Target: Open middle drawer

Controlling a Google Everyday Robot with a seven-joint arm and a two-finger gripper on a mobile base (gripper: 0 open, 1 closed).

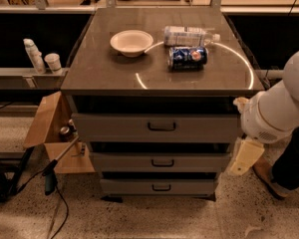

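The grey cabinet has three flat drawer fronts. The middle drawer (199, 162) is the mid-sized front, with a small dark bar handle (162, 163) at its centre, and it sits closed in line with the others. The tallest top drawer (114, 127) is above it and the shortest bottom drawer (129, 186) is below. My white arm (279, 108) comes in from the right. My gripper (245, 157), cream-coloured, hangs beside the cabinet's right edge, well right of the handle and apart from it.
On the cabinet top (104, 73) are a white bowl (131, 42), a clear water bottle (189, 35) lying down and a blue soda can (188, 57) on its side. An open cardboard box (55, 133) stands at the left. Cables lie on the floor (55, 208).
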